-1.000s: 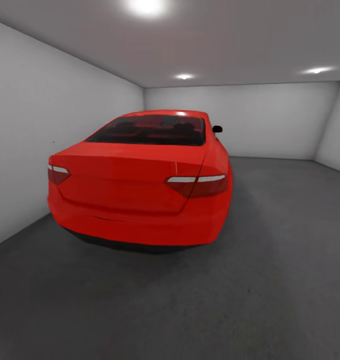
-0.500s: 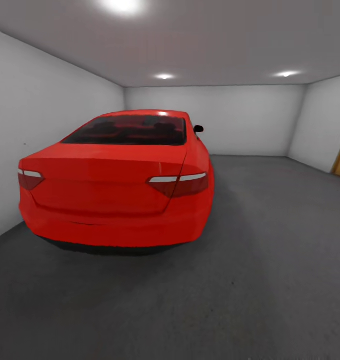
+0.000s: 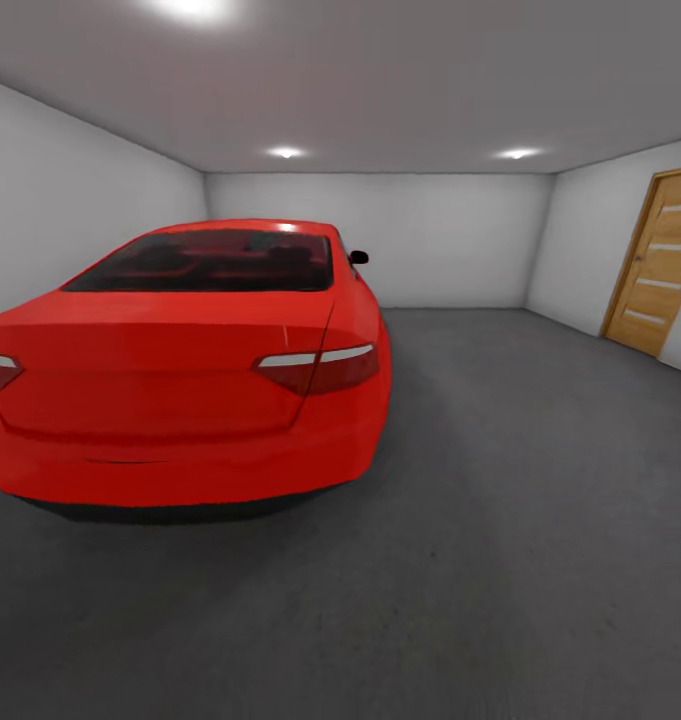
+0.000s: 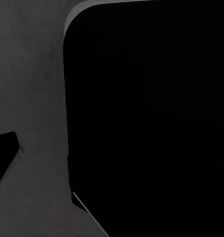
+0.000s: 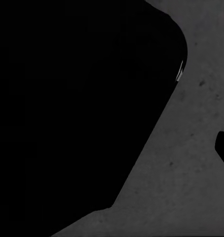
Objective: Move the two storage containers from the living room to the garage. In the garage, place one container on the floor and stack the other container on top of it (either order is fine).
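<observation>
I am in the garage, facing its plain grey-white walls [image 3: 460, 240]. Its dark grey concrete floor [image 3: 540, 500] stretches ahead and to the right. The two storage containers are out of view. In the left wrist view a large black rounded body [image 4: 151, 118] stands over the grey floor [image 4: 33, 74]. The right wrist view has a similar black mass [image 5: 72, 98] over the floor [image 5: 191, 173]. A small black part sits at the edge of each wrist view, and I cannot tell what it is.
A red car [image 3: 180, 380] is parked at the left, its rear toward me and close. A wooden door [image 3: 660, 262] stands in the right wall. Open floor lies to the right of the car.
My view has swung to the right: the car has slid toward the picture's left edge and the wooden door has come mostly into view. The things themselves have not moved.
</observation>
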`<state>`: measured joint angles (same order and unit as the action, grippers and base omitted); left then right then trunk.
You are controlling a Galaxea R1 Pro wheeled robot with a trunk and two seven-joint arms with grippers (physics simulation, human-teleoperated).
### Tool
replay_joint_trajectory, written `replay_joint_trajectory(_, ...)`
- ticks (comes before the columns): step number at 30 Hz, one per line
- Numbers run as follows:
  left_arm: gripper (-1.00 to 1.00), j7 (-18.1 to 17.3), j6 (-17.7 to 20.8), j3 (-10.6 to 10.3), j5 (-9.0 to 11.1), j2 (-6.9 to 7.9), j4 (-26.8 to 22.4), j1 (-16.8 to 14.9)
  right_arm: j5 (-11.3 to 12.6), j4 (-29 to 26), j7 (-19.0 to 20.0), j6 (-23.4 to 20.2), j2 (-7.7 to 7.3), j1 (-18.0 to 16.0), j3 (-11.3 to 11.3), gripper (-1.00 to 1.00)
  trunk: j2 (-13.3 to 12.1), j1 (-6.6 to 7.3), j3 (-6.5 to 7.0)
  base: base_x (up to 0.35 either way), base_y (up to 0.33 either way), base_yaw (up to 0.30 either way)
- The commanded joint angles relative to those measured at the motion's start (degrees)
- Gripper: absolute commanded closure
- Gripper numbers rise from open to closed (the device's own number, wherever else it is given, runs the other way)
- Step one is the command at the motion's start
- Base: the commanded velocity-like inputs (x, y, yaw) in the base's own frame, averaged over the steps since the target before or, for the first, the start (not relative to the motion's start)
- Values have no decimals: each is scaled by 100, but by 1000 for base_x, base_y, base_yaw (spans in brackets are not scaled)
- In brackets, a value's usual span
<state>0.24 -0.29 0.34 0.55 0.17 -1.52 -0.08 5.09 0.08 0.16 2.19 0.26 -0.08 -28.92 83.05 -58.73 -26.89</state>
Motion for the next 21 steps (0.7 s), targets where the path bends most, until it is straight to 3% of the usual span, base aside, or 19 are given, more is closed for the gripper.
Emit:
replay_joint_trajectory(1,-100,2,-2,2,6,0,-2,-1,54,1,2,18,0,-1,-43,-100,2,0,-4,0,0,-249)
replay_joint_trajectory(21,-100,2,-5,1,-2,0,1,-1,54,1,2,27,0,-1,-43,-100,2,0,-4,0,0,-249)
